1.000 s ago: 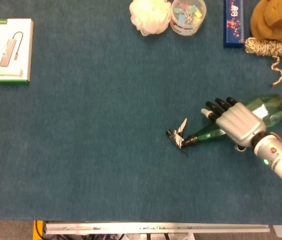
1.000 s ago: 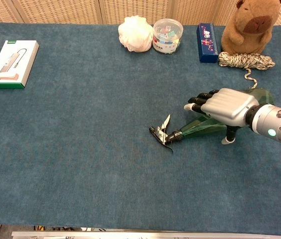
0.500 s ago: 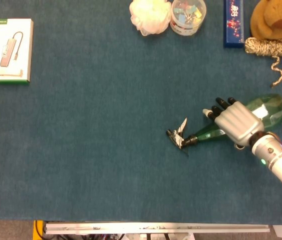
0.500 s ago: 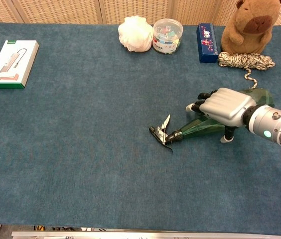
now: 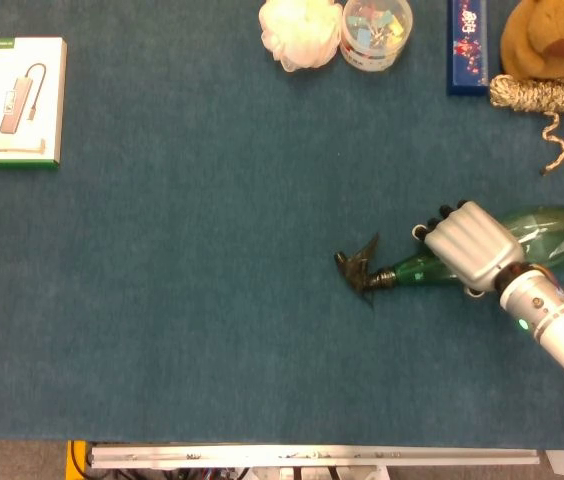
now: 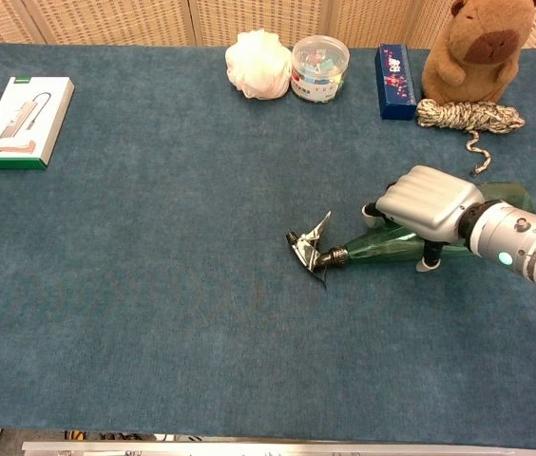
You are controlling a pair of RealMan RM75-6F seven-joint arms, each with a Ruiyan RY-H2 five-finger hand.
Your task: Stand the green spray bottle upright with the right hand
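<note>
The green spray bottle [image 5: 552,232] lies on its side on the blue table cloth [image 5: 182,300], base to the right and black trigger head [image 5: 359,268] pointing left. My right hand [image 5: 470,245] covers its middle, fingers curled over the far side and thumb on the near side, gripping the body. In the chest view the same hand [image 6: 427,202] sits on the bottle [image 6: 373,249], whose trigger head [image 6: 308,247] touches the cloth. The left hand is out of both views.
A coiled rope [image 5: 547,100] and a brown plush [image 5: 552,40] sit just beyond the bottle at the back right. A blue box [image 5: 467,45], a clear tub [image 5: 375,30] and a white puff [image 5: 300,30] line the far edge. A white box [image 5: 22,100] lies far left.
The right hand's fingers, stretched over the bottle before, have curled down around it. The bottle has swung slightly, its base nearer me, and the trigger head has turned.
</note>
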